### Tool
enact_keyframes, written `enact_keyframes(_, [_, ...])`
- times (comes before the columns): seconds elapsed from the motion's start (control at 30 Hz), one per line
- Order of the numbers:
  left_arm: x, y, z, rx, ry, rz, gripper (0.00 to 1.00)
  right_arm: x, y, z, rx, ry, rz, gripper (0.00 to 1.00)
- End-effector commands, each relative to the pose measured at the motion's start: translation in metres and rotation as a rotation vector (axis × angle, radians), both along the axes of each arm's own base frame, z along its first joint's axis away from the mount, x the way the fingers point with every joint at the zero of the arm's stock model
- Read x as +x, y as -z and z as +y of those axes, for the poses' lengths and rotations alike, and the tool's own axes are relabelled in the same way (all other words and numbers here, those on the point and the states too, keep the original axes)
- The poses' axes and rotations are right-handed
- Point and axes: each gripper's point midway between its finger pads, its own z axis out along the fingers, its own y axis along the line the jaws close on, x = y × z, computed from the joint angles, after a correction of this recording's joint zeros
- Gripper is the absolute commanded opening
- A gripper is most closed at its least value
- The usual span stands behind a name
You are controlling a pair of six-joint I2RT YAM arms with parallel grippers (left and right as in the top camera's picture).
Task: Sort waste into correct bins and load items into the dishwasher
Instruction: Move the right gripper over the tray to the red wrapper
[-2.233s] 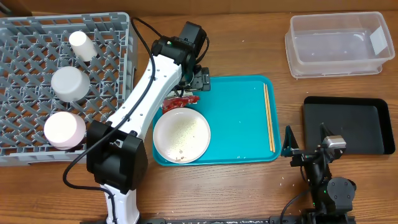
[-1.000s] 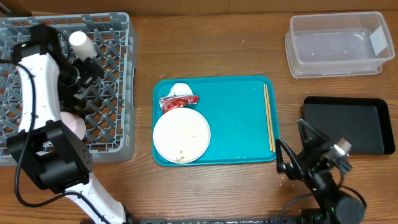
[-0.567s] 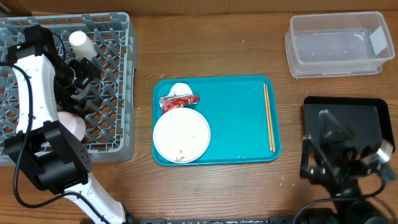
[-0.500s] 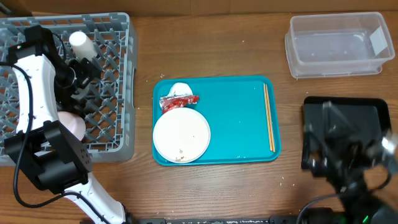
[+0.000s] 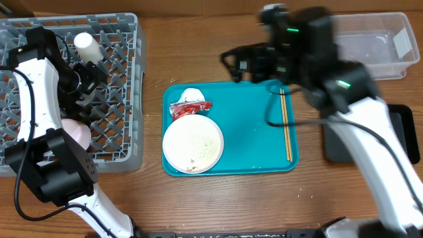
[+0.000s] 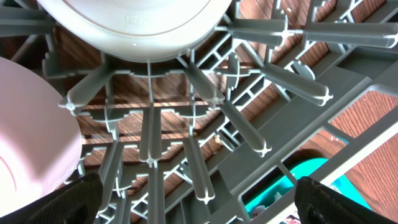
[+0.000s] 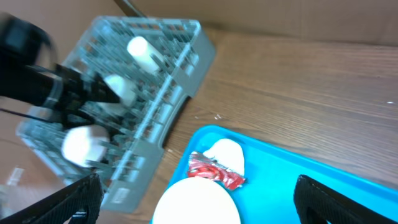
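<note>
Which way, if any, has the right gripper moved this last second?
Yes: the right gripper went from beside the black tray to the teal tray's far edge.

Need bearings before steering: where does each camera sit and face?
Overhead: above the table, facing straight down; dish rack, teal tray, left arm and right arm show.
Left wrist: low over the rack, facing its floor, a pinkish bowl and a pale bowl; left hand tips at lower corners.
Right wrist: raised by the tray, facing the rack; right hand tips at lower corners.
All three share the rack.
</note>
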Motion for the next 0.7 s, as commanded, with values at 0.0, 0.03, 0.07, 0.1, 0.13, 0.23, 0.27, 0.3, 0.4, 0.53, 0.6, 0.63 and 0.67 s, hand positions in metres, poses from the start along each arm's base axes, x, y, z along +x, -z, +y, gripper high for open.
enact_keyframes(0.0, [0.003, 0.003, -0.003, -0.003, 0.023, 0.002, 1.00, 0.026, 0.044, 0.035, -0.135, -0.026, 0.016, 1.00])
enact_keyframes(0.03, [0.003, 0.003, -0.003, -0.003, 0.023, 0.002, 1.00, 0.027, 0.054, 0.043, -0.134, -0.050, 0.041, 1.00])
enact_keyframes(0.07, [0.003, 0.003, -0.003, -0.003, 0.023, 0.002, 1.00, 0.027, 0.067, 0.051, -0.132, -0.075, 0.069, 1.00])
enact_keyframes(0.1, [0.003, 0.003, -0.003, -0.003, 0.023, 0.002, 1.00, 0.030, 0.085, 0.057, -0.141, -0.093, 0.110, 1.00])
enact_keyframes(0.13, [0.003, 0.003, -0.003, -0.003, 0.024, 0.002, 1.00, 0.033, 0.097, 0.059, -0.152, -0.094, 0.132, 1.00])
enact_keyframes(0.23, [0.003, 0.003, -0.003, -0.003, 0.024, 0.002, 1.00, 0.039, 0.138, 0.062, -0.194, -0.097, 0.213, 1.00])
enact_keyframes(0.27, [0.003, 0.003, -0.003, -0.003, 0.024, 0.002, 1.00, 0.040, 0.162, 0.065, -0.211, -0.106, 0.261, 1.00])
enact_keyframes(0.3, [0.003, 0.003, -0.003, -0.003, 0.024, 0.002, 1.00, 0.039, 0.178, 0.068, -0.216, -0.121, 0.300, 1.00])
enact_keyframes(0.4, [0.003, 0.003, -0.003, -0.003, 0.024, 0.002, 1.00, 0.034, 0.228, 0.076, -0.240, -0.184, 0.405, 1.00])
enact_keyframes(0.53, [0.003, 0.003, -0.003, -0.003, 0.024, 0.002, 1.00, 0.032, 0.257, 0.074, -0.269, -0.184, 0.463, 0.98])
enact_keyframes(0.6, [0.003, 0.003, -0.003, -0.003, 0.024, 0.002, 1.00, 0.030, 0.268, 0.073, -0.281, -0.183, 0.485, 0.88])
enact_keyframes(0.63, [0.003, 0.003, -0.003, -0.003, 0.024, 0.002, 1.00, 0.030, 0.274, 0.073, -0.286, -0.183, 0.495, 0.86])
enact_keyframes(0.67, [0.003, 0.003, -0.003, -0.003, 0.024, 0.002, 1.00, 0.029, 0.279, 0.072, -0.289, -0.183, 0.504, 0.85])
